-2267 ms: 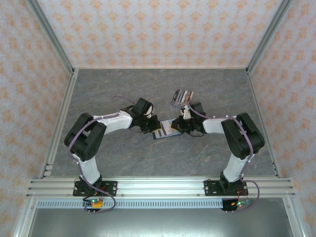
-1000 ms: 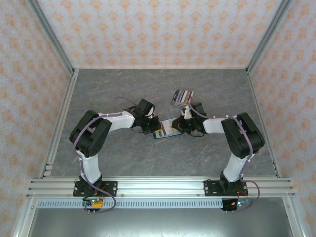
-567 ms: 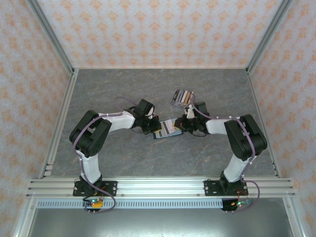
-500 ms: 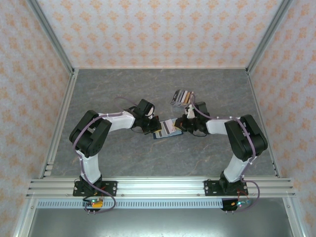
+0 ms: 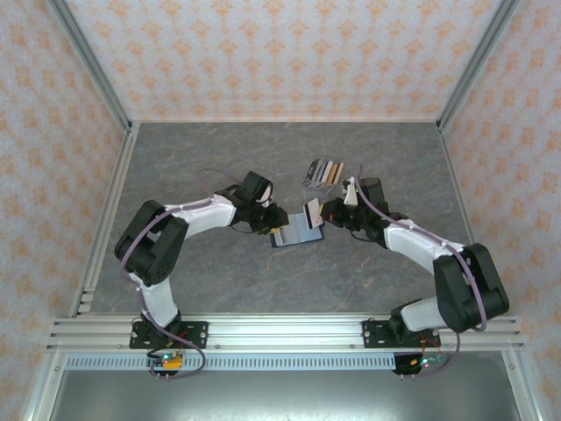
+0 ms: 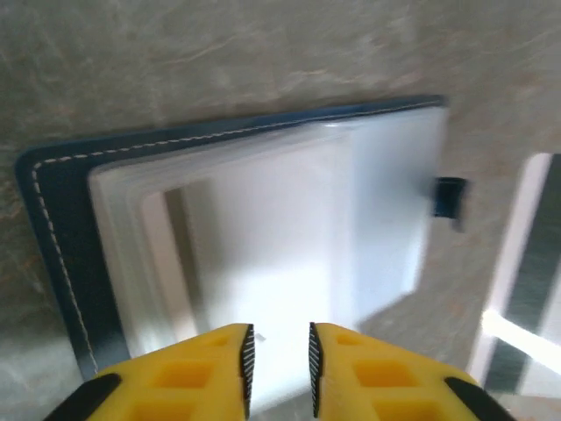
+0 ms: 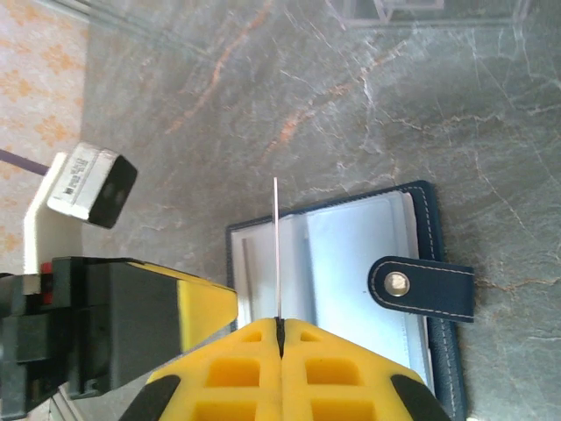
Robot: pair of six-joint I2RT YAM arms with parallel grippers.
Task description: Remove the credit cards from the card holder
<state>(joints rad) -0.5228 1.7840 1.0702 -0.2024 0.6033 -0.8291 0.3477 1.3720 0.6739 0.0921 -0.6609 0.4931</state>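
The navy card holder [image 5: 296,235] lies open and flat on the grey table [image 5: 219,158] between the two arms, its snap tab [image 7: 421,288] folded out past one edge so the clear sleeves face up. The right gripper [image 7: 280,329] pinches a thin credit card [image 7: 277,246] edge-on over the holder, likely to carry it to the fanned cards [image 5: 323,170] just beyond the holder. The left gripper [image 6: 279,351] hovers low over the holder's other side, fingers slightly parted with nothing between them, apparently placed to stop the holder dragging along.
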